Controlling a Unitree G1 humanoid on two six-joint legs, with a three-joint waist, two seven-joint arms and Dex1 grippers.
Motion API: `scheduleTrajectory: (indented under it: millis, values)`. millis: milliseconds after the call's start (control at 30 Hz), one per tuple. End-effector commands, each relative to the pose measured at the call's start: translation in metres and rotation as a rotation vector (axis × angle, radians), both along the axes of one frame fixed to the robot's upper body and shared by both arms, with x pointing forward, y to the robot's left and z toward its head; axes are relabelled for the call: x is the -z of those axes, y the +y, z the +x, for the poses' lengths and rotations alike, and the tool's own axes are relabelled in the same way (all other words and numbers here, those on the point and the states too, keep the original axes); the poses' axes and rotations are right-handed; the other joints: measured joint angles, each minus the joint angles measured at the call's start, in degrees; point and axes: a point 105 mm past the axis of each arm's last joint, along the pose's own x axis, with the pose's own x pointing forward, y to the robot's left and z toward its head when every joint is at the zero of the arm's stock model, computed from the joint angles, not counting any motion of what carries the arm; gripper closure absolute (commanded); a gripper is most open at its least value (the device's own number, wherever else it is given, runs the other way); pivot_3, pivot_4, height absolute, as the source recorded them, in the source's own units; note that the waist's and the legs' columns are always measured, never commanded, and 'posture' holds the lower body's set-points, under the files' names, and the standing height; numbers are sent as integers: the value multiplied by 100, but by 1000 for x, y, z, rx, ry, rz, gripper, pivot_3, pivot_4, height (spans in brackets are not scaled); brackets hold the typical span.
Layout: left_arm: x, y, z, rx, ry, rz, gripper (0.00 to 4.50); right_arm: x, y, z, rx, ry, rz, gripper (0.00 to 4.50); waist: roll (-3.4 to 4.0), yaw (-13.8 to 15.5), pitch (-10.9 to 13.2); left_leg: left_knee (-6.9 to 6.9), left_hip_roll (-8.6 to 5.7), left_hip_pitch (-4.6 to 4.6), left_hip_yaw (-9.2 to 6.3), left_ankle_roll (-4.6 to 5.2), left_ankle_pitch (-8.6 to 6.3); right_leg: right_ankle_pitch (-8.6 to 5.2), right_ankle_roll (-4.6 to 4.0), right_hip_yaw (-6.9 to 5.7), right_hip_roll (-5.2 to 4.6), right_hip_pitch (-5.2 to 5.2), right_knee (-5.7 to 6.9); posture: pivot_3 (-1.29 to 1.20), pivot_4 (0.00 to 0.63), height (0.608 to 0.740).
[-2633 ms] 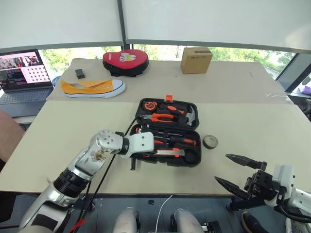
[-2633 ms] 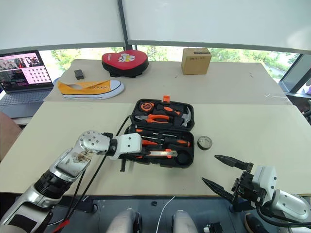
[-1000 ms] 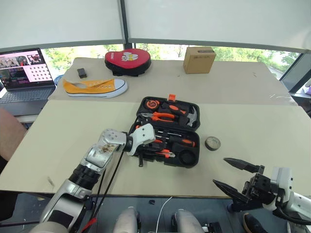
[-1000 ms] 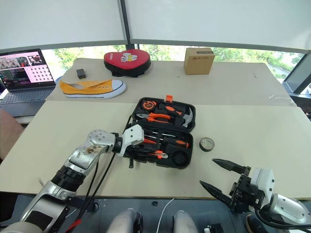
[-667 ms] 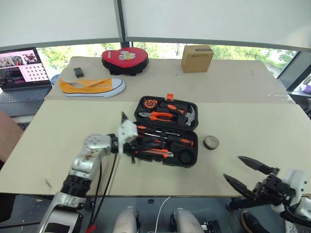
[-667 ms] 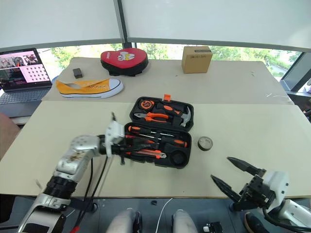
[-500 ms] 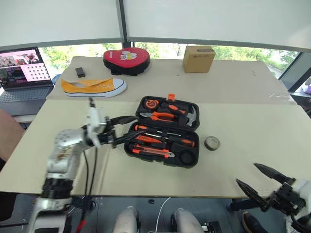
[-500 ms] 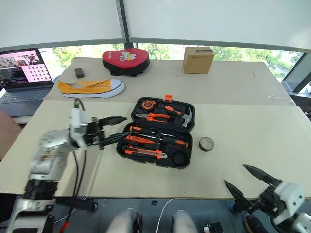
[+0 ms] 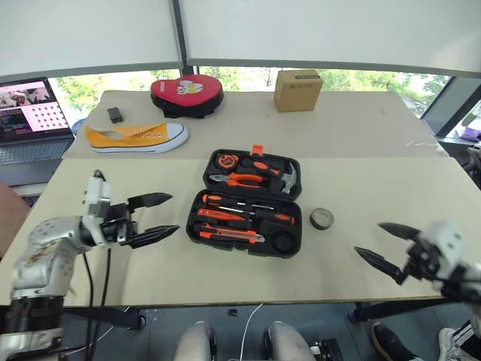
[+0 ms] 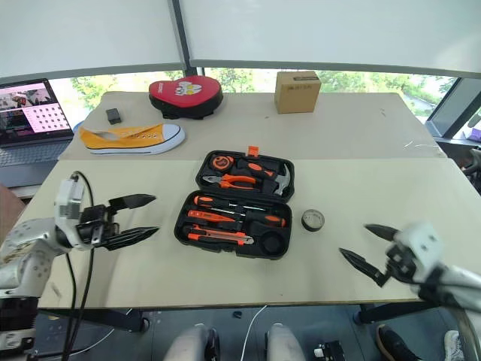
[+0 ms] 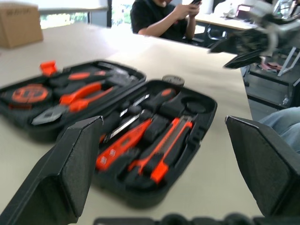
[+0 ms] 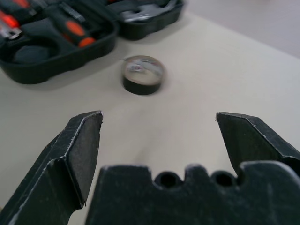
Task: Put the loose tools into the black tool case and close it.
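Observation:
The black tool case lies open at the table's middle. Its near half holds two black-and-orange screwdrivers and, in the front slot, the utility knife. Pliers and a hammer sit in the far half. The small dark tape roll lies loose on the table just right of the case. My left gripper hovers open and empty to the left of the case, pointing at it. My right gripper is open and empty near the front edge, with the tape roll ahead of its fingers.
On the far table half are a yellow shoe, a red heart-shaped pouch, a cardboard box and a small black object. A laptop stands at far left. A seated person shows beyond the table.
My left gripper opened and drew back leftward out of the case, leaving the utility knife in it. My right gripper rose and came forward over the table's front edge.

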Motion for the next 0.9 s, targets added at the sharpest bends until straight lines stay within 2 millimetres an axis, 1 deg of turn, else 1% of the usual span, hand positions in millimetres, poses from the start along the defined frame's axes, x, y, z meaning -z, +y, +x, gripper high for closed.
scheduleTrajectory:
  millis: [33,200,267,367,433,467,600,633,667,700,733,767,833,867,900]
  values:
    - [-8,-17,-4,45,-66,12,21,6,6,12,-9,117,-53,0,-1,63,0,-1,-6,-10,-4,0,0,0,0,-6,1,-7,0,0,150,740]
    - [-2,-38,-8,100,-77,17,21,6,23,37,-91,194,-194,0,0,108,0,-1,-21,-54,-2,5,-4,-2,5,-1,-3,-53,-1,0,150,740]
    - [4,-41,-12,118,-75,31,21,8,28,43,-116,212,-223,0,0,106,0,7,-24,-78,-1,5,-3,4,15,4,-5,-73,1,0,150,740]
    - [7,-42,-14,119,-80,37,21,10,33,51,-148,214,-261,0,0,104,1,8,-23,-82,0,6,-3,5,16,3,-3,-81,0,0,150,740]
    - [8,-42,-15,114,-83,40,0,15,36,53,-167,228,-287,512,0,115,1,7,-23,-83,0,6,-3,5,16,1,-4,-83,0,0,150,740]
    - [9,-42,-15,112,-85,43,0,18,37,53,-175,245,-300,682,0,117,1,8,-23,-83,0,6,-3,5,16,0,-4,-82,0,0,150,740]
    - [10,-40,-17,100,-99,50,0,22,39,56,-176,246,-334,2021,0,113,1,10,-23,-83,1,6,-3,5,16,0,-5,-81,1,0,150,740]
    - [10,-40,-17,97,-100,52,0,23,38,56,-178,254,-339,2298,0,113,1,10,-23,-83,1,6,-3,5,16,0,-5,-81,2,0,150,740]
    - [12,-38,-17,94,-102,54,0,23,37,57,-179,250,-347,2811,0,113,1,10,-23,-83,1,6,-3,5,16,0,-5,-82,3,0,150,740]
    - [13,-37,-17,92,-103,56,0,23,37,57,-180,247,-353,3067,0,110,1,10,-23,-82,1,6,-3,5,16,0,-5,-81,3,0,150,740]
    - [14,-36,-18,91,-105,58,0,24,37,57,-189,248,-357,3447,0,108,1,10,-23,-82,1,6,-3,5,16,0,-5,-82,3,0,150,740]
    - [16,-34,-18,90,-112,60,0,17,40,58,-219,226,-349,3711,0,108,1,10,-22,-82,1,6,-3,5,16,0,-5,-81,3,0,150,740]
    - [19,-31,-21,102,-119,57,0,6,43,57,-258,203,-338,4439,0,107,1,10,-22,-82,1,6,-3,5,16,-1,-4,-82,3,0,150,740]
    - [23,-30,-25,123,-96,63,0,-1,45,54,-283,195,-326,4485,0,107,1,10,-21,-82,1,6,-3,5,16,-2,-4,-82,4,0,150,740]
    - [26,-28,-29,140,-96,74,0,-9,55,46,-335,224,-272,4485,1,105,1,10,-22,-82,1,6,-3,5,16,-1,-4,-82,4,0,150,740]
